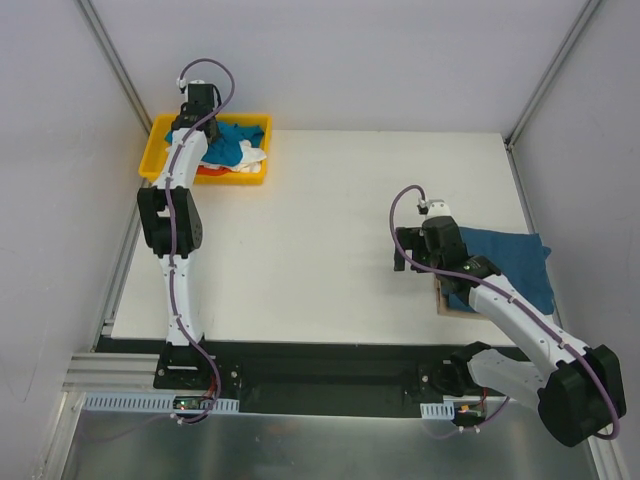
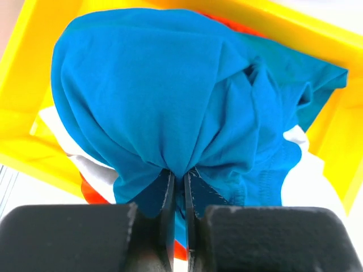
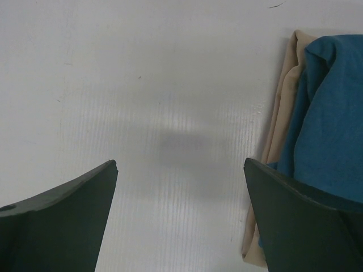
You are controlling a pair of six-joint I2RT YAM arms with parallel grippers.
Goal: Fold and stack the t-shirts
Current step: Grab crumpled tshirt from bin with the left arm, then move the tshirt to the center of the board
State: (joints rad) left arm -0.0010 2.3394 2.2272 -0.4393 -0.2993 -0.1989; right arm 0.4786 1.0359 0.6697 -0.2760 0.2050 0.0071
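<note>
A teal-blue t-shirt [image 2: 170, 96] lies bunched in the yellow bin [image 1: 155, 150] at the back left. My left gripper [image 2: 180, 177] is shut on a pinch of its cloth, over the bin [image 2: 22, 130]; in the top view the gripper [image 1: 190, 125] shows at the end of its arm. A folded teal-blue t-shirt [image 1: 510, 262] lies on a folded beige cloth [image 1: 441, 298] at the right; both show in the right wrist view, the shirt [image 3: 334, 130] on the beige cloth [image 3: 283, 102]. My right gripper [image 3: 180, 170] is open and empty over bare table just left of that stack [image 1: 403, 252].
The bin also holds white cloth [image 1: 250, 160] and orange cloth [image 1: 208, 171]; white [image 2: 93, 167] and orange [image 2: 93, 192] show under the blue shirt. The white table [image 1: 310, 240] has metal frame posts at its back corners.
</note>
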